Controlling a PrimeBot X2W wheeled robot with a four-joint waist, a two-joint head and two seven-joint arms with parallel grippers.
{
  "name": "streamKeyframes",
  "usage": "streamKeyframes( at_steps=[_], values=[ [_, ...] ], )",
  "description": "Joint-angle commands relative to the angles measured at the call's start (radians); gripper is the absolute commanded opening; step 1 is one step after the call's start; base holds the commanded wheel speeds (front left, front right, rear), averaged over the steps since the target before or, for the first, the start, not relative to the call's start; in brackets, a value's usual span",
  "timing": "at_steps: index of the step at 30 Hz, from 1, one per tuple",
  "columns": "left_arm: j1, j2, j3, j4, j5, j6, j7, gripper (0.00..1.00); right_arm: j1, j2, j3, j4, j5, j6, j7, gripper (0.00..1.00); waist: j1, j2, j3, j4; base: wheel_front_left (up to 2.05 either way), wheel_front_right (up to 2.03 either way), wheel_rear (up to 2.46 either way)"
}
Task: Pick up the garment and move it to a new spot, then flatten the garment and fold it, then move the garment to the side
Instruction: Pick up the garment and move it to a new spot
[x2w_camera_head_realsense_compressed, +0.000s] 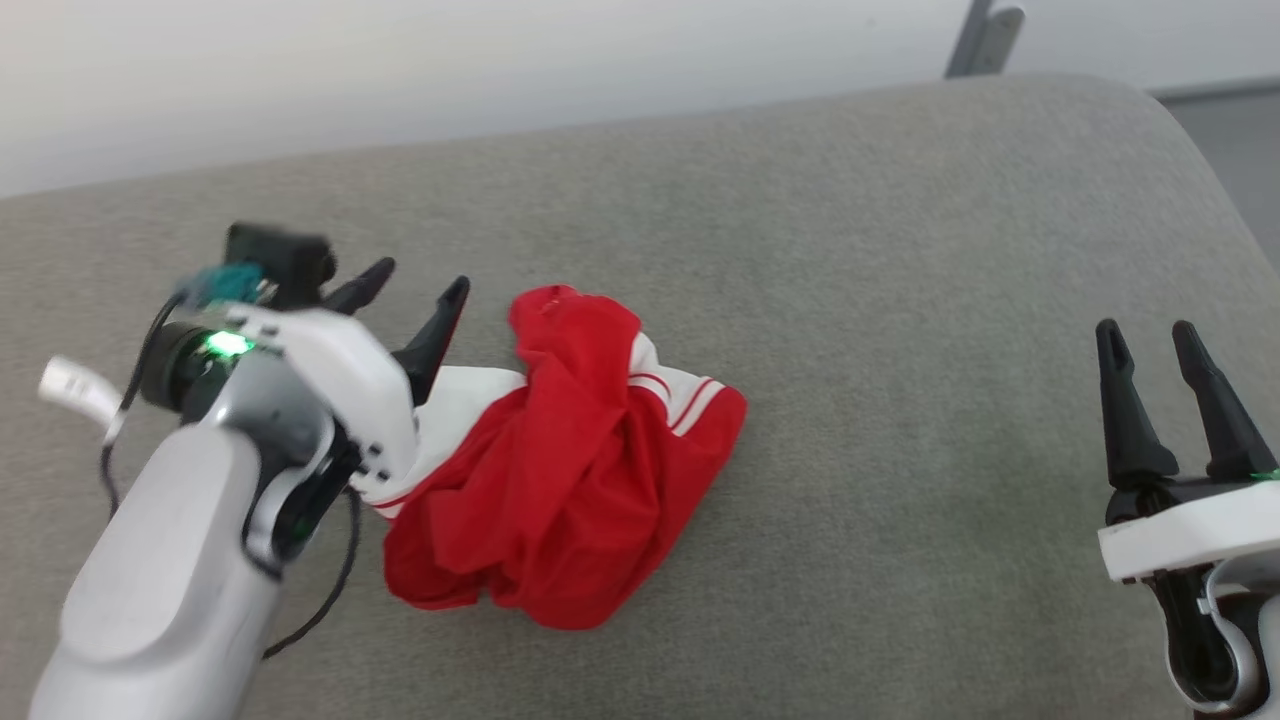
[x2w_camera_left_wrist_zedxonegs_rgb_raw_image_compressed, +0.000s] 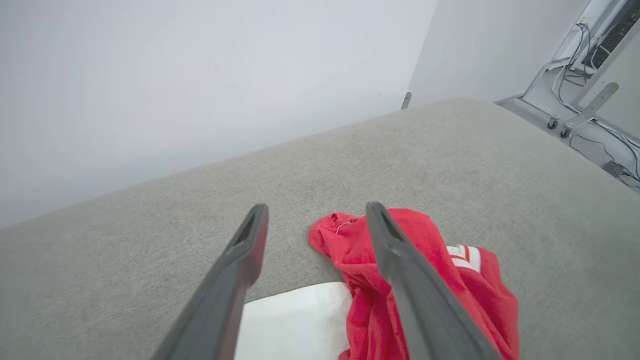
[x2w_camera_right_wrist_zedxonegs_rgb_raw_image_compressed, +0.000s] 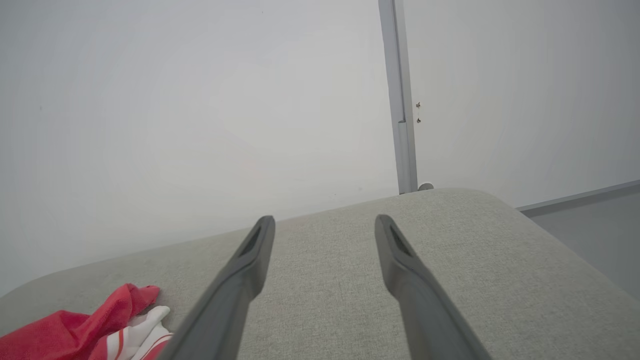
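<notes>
Left pincer (x2w_camera_head_realsense_compressed: 418, 283) hangs spread and empty just beside the crumpled red jersey (x2w_camera_head_realsense_compressed: 570, 480) on the grey worktop (x2w_camera_head_realsense_compressed: 900, 250), over its white sleeve (x2w_camera_head_realsense_compressed: 455, 405); I judge it nearer than my right pincer (x2w_camera_head_realsense_compressed: 1147, 338), likewise spread, well apart from the jersey.

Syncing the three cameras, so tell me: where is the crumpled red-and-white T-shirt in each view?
Head view: the crumpled red-and-white jersey T-shirt lies left of centre, beside the left pincer.
Left wrist view: the T-shirt sits bottom centre-right.
Right wrist view: the T-shirt peeks in at the bottom-left corner.
Shared landmark: the grey fabric cushion under it.
</notes>
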Motion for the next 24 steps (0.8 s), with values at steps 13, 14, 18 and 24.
streamKeyframes(
  at_steps=[13, 14, 18, 24],
  values=[
    [0.328, 0.079, 0.162, -0.206, 0.044, 0.088, -0.42, 1.0, 0.044, -0.035, 0.007, 0.011, -0.05, 0.0, -0.003, 1.0, 0.0, 0.0, -0.066, 0.086, 0.0, 0.0, 0.0],
    [0.35, 0.082, 0.171, -0.212, 0.047, 0.095, -0.442, 1.0, 0.046, -0.038, 0.008, 0.015, -0.053, 0.0, -0.006, 1.0, 0.0, 0.0, -0.068, 0.089, 0.0, 0.0, 0.0],
    [0.439, 0.076, 0.194, -0.221, 0.04, 0.106, -0.518, 1.0, 0.056, -0.04, 0.014, 0.026, -0.057, 0.0, -0.011, 1.0, 0.0, 0.0, -0.078, 0.104, 0.0, 0.0, 0.0],
    [0.542, 0.056, 0.227, -0.224, 0.025, 0.131, -0.566, 1.0, 0.062, -0.05, 0.026, 0.035, -0.057, 0.0, -0.022, 1.0, 0.0, 0.0, -0.089, 0.119, 0.0, 0.0, 0.0]
  ],
)
